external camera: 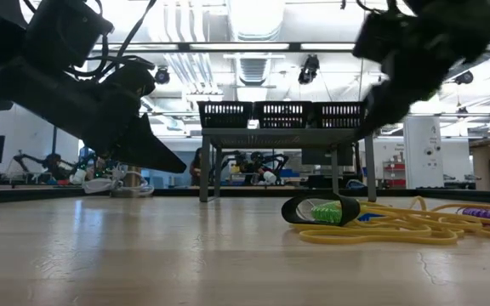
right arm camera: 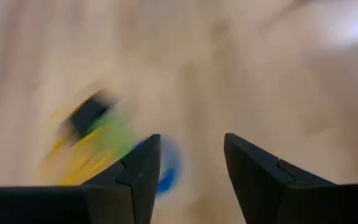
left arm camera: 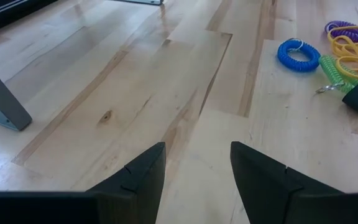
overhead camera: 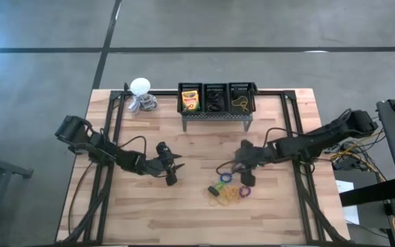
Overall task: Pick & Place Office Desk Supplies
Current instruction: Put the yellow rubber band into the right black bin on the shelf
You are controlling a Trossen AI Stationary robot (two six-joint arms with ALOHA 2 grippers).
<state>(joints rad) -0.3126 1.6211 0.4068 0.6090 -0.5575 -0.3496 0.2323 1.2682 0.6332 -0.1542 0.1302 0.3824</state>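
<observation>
A loose pile of supplies (overhead camera: 228,192) lies flat on the table: yellow rubber bands (external camera: 381,228), a green coil ring (left arm camera: 335,68), a blue ring (left arm camera: 298,55), purple rings (left arm camera: 340,28) and a black ring (external camera: 321,208). My right gripper (right arm camera: 188,168) is open and hangs above the pile's far edge, well off the table in the low view (external camera: 398,59). The blue ring (right arm camera: 166,165) shows blurred below its fingers. My left gripper (left arm camera: 197,174) is open over bare wood, left of the pile (overhead camera: 172,173). A crayon box (overhead camera: 190,101) stands in the organizer's left bin.
A black three-bin wire organizer (overhead camera: 217,89) stands on legs at the table's far edge, with a dark item in its middle bin and yellow bands (overhead camera: 239,104) in its right bin. A white ball on a coiled grey base (overhead camera: 140,92) sits at the far left. Bare wood lies near the front edge.
</observation>
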